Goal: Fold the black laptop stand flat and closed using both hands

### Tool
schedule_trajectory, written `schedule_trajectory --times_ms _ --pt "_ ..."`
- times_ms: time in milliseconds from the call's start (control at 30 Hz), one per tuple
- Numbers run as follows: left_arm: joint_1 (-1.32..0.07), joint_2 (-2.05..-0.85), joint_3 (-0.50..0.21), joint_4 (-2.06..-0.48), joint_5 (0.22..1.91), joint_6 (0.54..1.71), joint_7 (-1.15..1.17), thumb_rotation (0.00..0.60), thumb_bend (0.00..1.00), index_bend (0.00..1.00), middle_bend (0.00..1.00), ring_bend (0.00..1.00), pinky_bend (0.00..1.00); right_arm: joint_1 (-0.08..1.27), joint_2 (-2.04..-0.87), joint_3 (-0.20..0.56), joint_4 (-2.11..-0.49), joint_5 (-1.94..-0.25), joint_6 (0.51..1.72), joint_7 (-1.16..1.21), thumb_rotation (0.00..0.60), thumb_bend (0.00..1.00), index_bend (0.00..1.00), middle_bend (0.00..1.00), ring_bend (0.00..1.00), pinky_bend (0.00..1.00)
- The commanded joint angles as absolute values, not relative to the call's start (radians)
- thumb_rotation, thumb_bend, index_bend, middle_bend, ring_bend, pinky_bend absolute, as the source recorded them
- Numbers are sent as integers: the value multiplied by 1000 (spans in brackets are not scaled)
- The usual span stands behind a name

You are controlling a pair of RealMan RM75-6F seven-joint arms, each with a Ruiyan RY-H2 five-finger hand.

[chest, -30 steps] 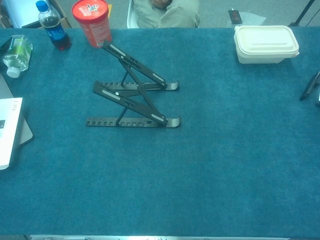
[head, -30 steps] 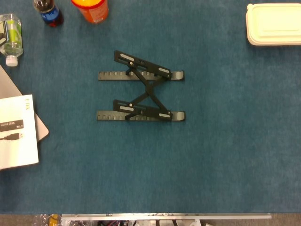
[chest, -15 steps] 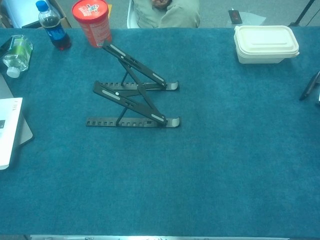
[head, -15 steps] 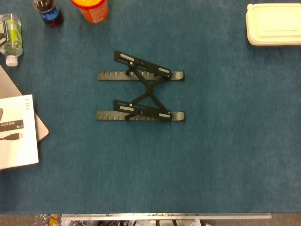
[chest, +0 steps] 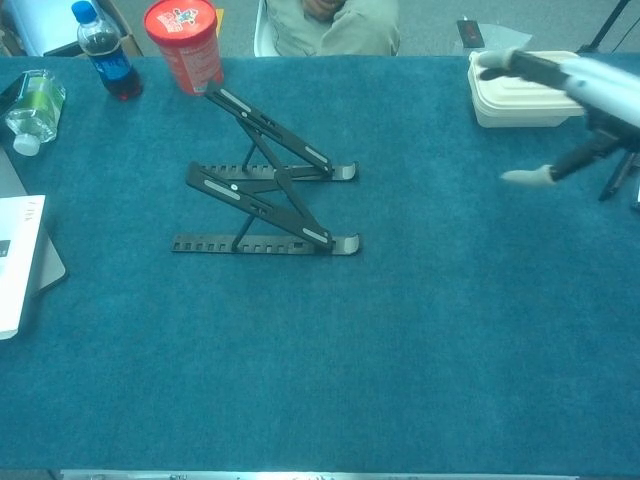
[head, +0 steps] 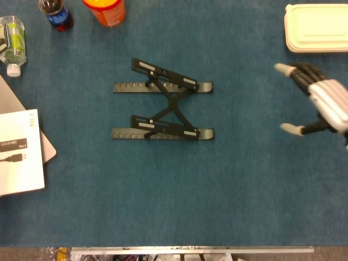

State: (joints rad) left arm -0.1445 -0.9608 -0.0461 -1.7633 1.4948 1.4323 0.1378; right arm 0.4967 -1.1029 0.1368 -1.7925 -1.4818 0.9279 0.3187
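The black laptop stand (head: 163, 106) (chest: 268, 182) sits unfolded on the blue cloth left of centre. Its two notched base rails lie flat and its upper arms rise at a slant toward the far left. My right hand (head: 321, 100) (chest: 570, 105) hovers at the right edge, well away from the stand, with the fingers spread and nothing in them. Neither view shows my left hand.
A cream lidded box (head: 315, 27) (chest: 530, 85) stands at the back right, just behind my right hand. At the back left are a red tub (chest: 185, 45), a cola bottle (chest: 105, 62) and a lying clear bottle (chest: 30, 108). A laptop with a white booklet (head: 19, 152) lies at the left edge.
My right hand has come into view from the right edge with its fingers spread. The stand has not moved.
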Motion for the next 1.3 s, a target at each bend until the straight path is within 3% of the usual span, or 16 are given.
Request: schedule_trajectory --times_ms 33,233,333,400,867,1300 --pt "-140 -958 -43 -1763 1496 1436 133 600 284 23 44 0 13 632 -1168 195 -1752 -1444 768 561 600 135 0 102 0 0" --pt "-132 -953 -40 -1757 1496 1445 117 600 285 23 43 0 13 728 -1244 247 -1663 -1414 658 829 600 154 0 94 0 0" --pt "-129 -950 -40 -1755 1495 1448 112 600 285 23 43 0 13 771 -1288 257 -1604 -1432 629 905 600 320 0 94 0 0" --pt "-128 -949 -40 -1755 1494 1449 110 600 285 23 43 0 13 800 -1326 263 -1557 -1439 617 939 600 365 0 98 0 0" --pt "-136 -949 -48 -1758 1489 1441 96 600 284 23 49 0 13 996 -1561 280 -1262 -1482 535 1160 600 408 0 214 46 8" --pt "-141 -938 -43 -1772 1488 1426 107 600 284 23 50 0 13 1132 -1697 268 -1050 -1510 502 1370 600 437 0 273 88 30"
